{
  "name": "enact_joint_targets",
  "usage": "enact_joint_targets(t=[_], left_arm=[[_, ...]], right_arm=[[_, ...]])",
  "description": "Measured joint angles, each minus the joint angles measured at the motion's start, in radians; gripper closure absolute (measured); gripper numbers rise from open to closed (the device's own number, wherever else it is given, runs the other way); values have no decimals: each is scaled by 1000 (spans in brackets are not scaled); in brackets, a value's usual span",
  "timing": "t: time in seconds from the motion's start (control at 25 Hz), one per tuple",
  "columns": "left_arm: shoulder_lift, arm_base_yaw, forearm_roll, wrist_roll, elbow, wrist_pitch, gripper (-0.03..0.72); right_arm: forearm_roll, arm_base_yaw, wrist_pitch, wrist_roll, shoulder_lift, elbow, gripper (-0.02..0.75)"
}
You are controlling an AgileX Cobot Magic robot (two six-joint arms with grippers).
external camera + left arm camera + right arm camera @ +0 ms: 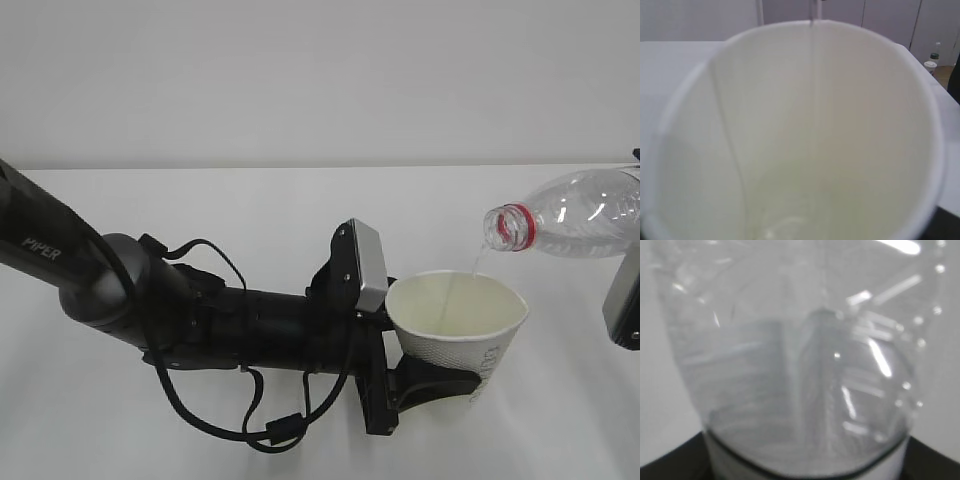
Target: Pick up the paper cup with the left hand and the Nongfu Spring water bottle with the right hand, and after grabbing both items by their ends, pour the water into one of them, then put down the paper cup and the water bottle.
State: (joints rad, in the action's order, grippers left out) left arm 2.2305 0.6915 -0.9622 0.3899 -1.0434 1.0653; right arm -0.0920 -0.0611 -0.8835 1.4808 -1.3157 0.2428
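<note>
Pouring now: your left hand [425, 385] holds the paper cup [462, 330] low down, your right hand [628, 300] holds the Nongfu Spring water bottle [570, 215] tipped above it. Tip faster and the water [478, 262] could splash over the rim.

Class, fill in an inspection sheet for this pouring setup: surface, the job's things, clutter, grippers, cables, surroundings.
Surface: white table, bare where visible.
Job's things: cup upright, held off the table; bottle tipped, uncapped mouth above the cup; thin stream of water falling in.
Clutter: nothing seen on the table.
Grippers: left gripper wide open around the cup's base; right gripper mostly out of frame, holding the bottle.
Cables: black loops hanging under the left arm.
Surroundings: plain white wall.
</note>
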Motion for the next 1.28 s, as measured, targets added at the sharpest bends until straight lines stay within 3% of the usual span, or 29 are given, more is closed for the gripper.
enact_joint_targets(t=[1.28], left_arm=[[0,0,0,0,0,-2,190]], right_arm=[[-1,0,-1,15,0,0,298]])
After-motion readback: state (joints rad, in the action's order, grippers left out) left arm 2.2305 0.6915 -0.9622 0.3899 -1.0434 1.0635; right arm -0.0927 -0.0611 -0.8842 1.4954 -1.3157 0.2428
